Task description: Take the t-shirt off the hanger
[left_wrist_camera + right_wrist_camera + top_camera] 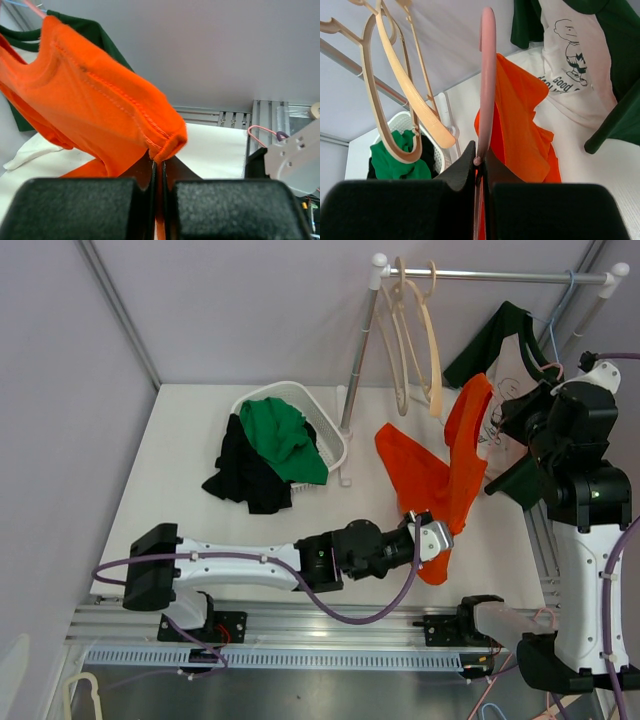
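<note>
1. Top external: the orange t-shirt (445,465) is hanging right of centre, its top up near the rail (500,276) and its lower part sagging toward the table (180,440). The left gripper (418,523) is reaching across from the near left and pinching the shirt's lower edge, probably to draw the cloth down and off. The right arm (585,490) is standing at the far right, beside the garment's top. A white basket (335,435) of green and black clothes is sitting far left, well apart.
2. Left wrist: the left gripper (160,170) is pressing its jaws together on a folded hem of the orange t-shirt (100,115), which is rising up and leftward from the pinch.
3. Right wrist: the right gripper (479,165) is clamping the pink hanger (487,75), probably steadying it while the cloth is pulled. The orange t-shirt (517,120) is draping on the hanger's right side. Bare beige hangers (405,90) are dangling at left, and a printed shirt (570,75) is hanging at right.
</note>
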